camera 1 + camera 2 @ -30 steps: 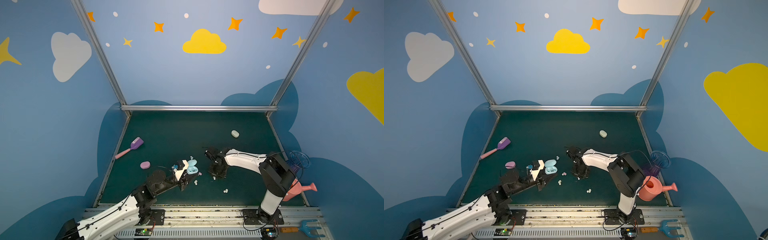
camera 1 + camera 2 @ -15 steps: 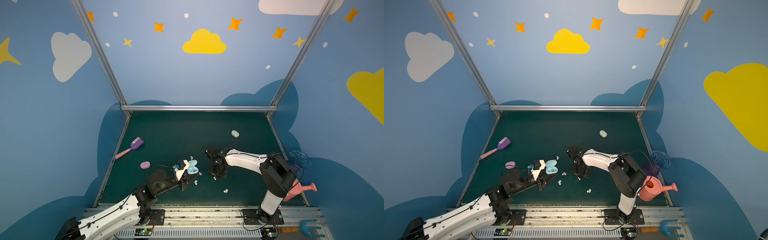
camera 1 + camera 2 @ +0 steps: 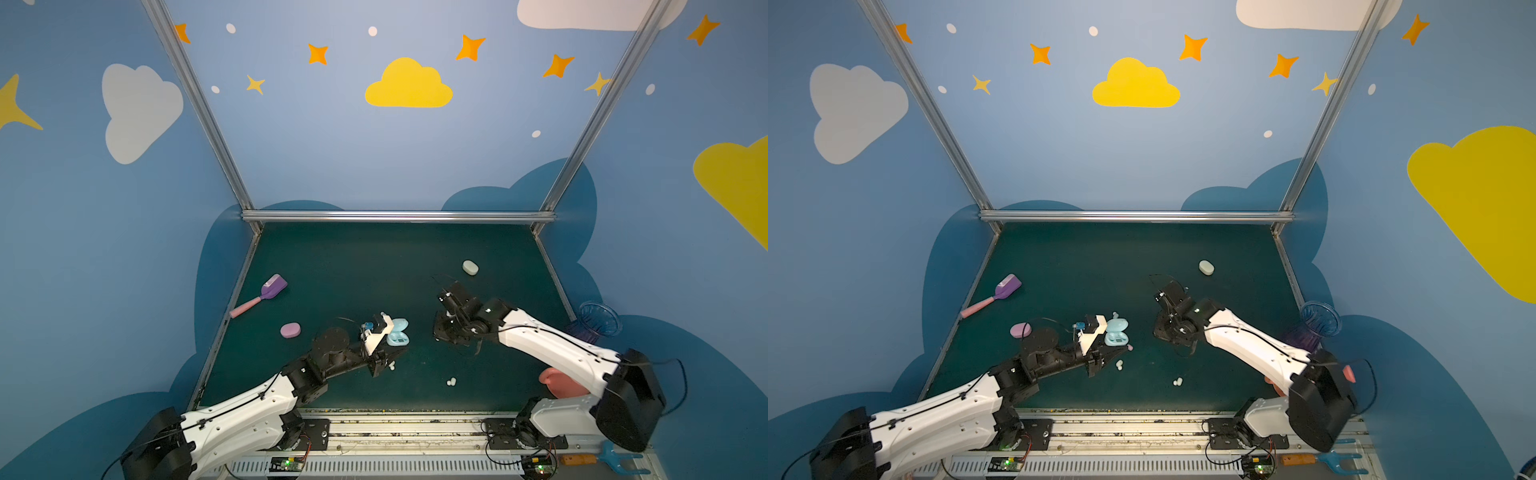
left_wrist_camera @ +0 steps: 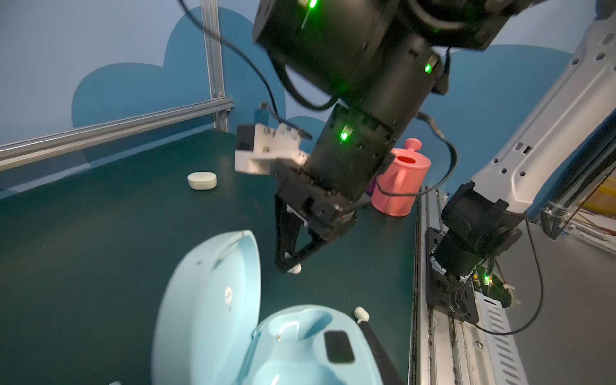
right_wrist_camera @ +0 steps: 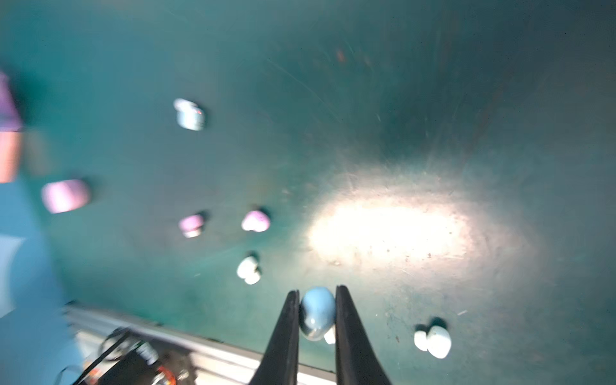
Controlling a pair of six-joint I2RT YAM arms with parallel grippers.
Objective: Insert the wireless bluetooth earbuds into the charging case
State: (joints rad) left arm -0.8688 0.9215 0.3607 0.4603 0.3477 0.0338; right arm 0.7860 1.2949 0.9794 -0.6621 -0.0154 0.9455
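Tabletop of dark green mat, shown from above in both top views. Left arm and right arm, white with black joints, reach inward from the near rail.

Left gripper lies low at the open blue case, left of centre. In the left wrist view one finger runs against the case's base and the other is hidden. Whether the jaws clamp the case cannot be told.

Right gripper points down at the mat right of centre, well apart from the case. Its jaws are pressed together on a pale blue earbud pinched between the tips.

Pink watering can stands at the near right corner, partly behind the right arm. Purple scoop with a pink handle lies near the left edge. Lilac closed case lies left of the left gripper. Whitish closed case lies beyond the right gripper.

Loose on the mat are two pink earbuds, near each other. Whitish earbuds lie as a touching pair between the arms. A second whitish pair lies just beside the left gripper.
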